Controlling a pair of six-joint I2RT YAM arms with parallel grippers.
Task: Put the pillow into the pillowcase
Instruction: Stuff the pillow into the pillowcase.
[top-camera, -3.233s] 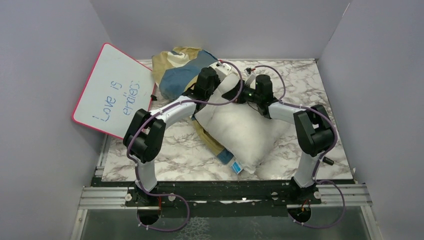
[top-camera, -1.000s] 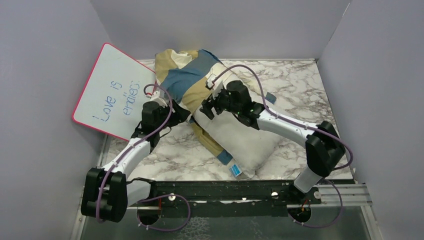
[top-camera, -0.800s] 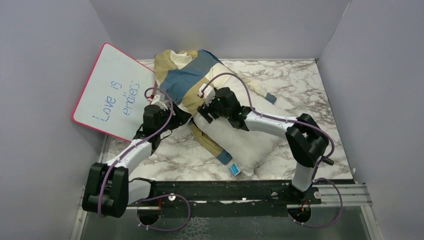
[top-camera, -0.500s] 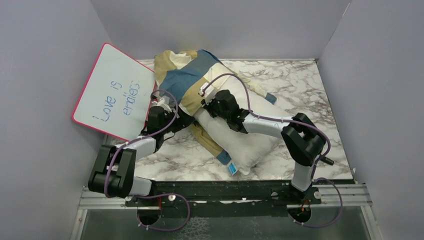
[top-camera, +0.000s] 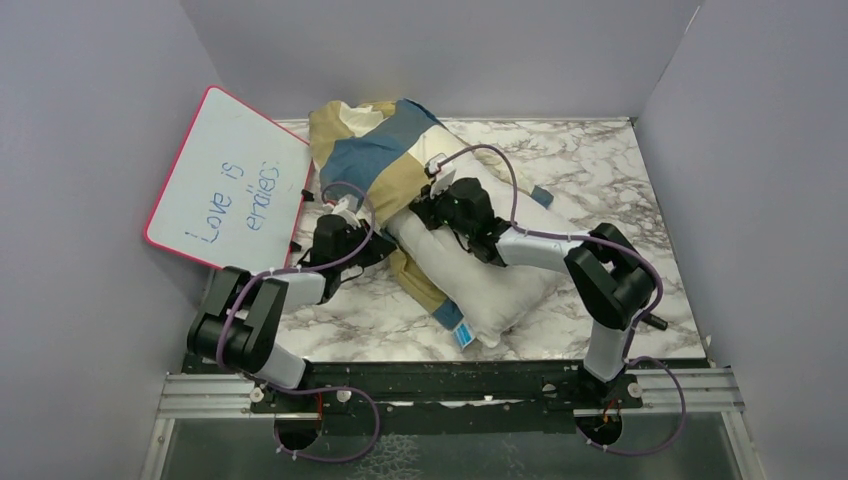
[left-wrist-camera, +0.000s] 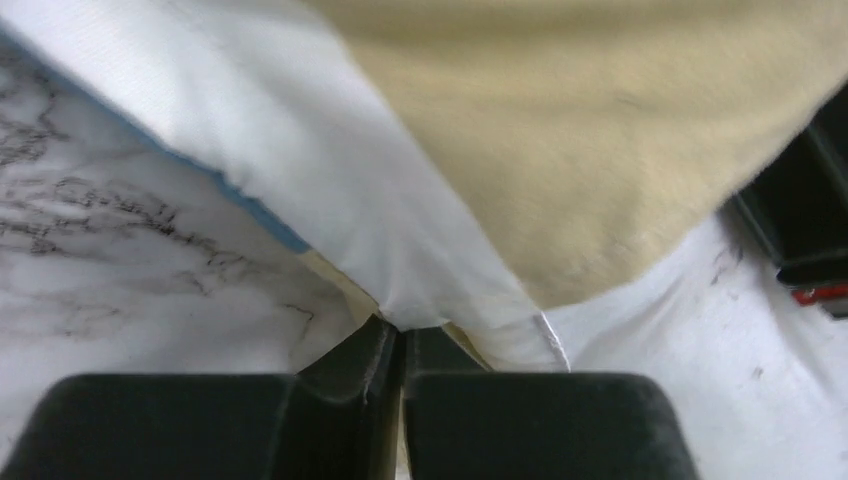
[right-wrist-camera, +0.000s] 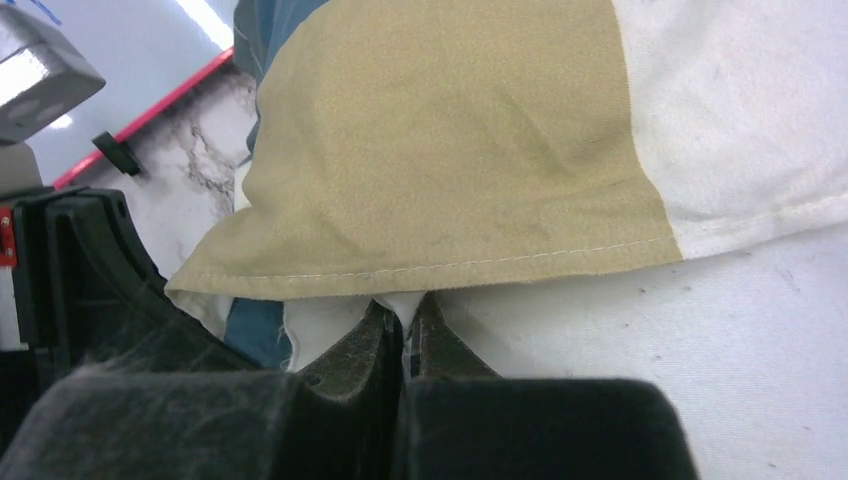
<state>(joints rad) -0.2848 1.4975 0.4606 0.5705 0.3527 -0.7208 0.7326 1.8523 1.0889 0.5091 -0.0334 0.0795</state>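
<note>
Whiteboard (top-camera: 225, 180): pink-rimmed, blue handwriting, propped aslant at the far-left side of the table (top-camera: 620, 190).
Table: white marble pattern, grey veins.
Aluminium rail (top-camera: 700, 385): along the table's near edge.
Grey walls (top-camera: 450, 50): enclosing the table.

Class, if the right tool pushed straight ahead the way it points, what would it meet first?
The pillowcase: its tan hemmed edge lies right in front of the right tool, probably almost touching, though depth is hard to judge.
</note>
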